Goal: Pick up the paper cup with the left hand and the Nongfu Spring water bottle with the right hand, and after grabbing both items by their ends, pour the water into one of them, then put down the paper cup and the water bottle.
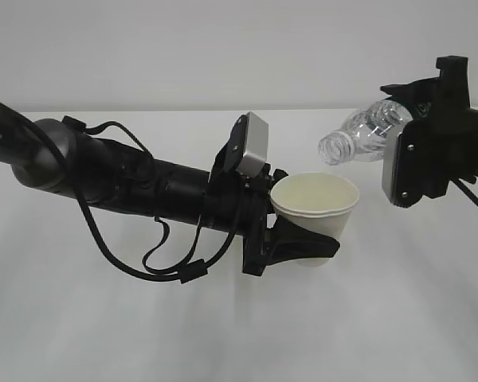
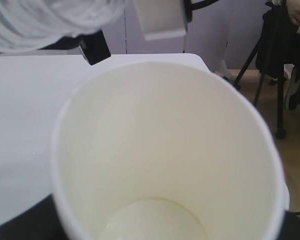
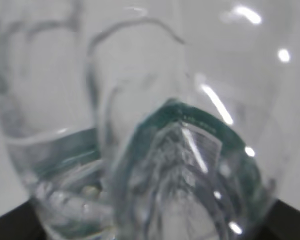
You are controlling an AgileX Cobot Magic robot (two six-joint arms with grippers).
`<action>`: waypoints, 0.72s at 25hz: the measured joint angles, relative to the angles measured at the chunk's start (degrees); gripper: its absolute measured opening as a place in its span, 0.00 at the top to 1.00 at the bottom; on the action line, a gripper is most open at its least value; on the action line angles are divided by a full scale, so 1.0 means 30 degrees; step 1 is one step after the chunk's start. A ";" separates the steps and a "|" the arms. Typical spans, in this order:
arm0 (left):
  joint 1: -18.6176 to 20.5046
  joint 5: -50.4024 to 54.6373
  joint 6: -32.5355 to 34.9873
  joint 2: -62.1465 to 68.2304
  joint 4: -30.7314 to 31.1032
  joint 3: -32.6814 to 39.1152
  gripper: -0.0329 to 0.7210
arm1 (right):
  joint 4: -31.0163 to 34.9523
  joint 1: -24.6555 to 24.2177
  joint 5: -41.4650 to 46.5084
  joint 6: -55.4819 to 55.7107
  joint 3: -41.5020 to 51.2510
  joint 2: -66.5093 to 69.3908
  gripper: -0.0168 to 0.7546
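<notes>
The white paper cup (image 1: 319,199) is held upright above the table, with my left gripper (image 1: 309,237) shut around its lower part. From the left wrist view I look down into its cream inside (image 2: 165,150); whether any water lies at the bottom I cannot tell. The clear Nongfu Spring water bottle (image 1: 365,134) is tilted, its open mouth pointing down-left just above the cup's right rim. My right gripper (image 1: 426,131) is shut on its far end. No stream of water shows. The ribbed bottle (image 3: 180,150) with its green label fills the right wrist view.
The white table (image 1: 223,334) lies below both arms. In the left wrist view the bottle (image 2: 40,20) and the right gripper's grey panel (image 2: 160,17) hang over the cup. Beyond the table's right edge stand black tripod legs (image 2: 279,75) on the floor.
</notes>
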 joint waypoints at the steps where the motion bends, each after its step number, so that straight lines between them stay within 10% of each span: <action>1: 0.0000 0.0000 0.0000 0.0000 0.0000 0.0000 0.36 | -0.0040 0.0000 0.0000 0.0000 0.0000 0.0000 0.33; 18: 0.0000 0.0803 0.0000 0.0000 -0.0786 0.0000 0.37 | -0.0236 0.0000 -0.0038 -0.0030 -0.0208 0.0000 0.33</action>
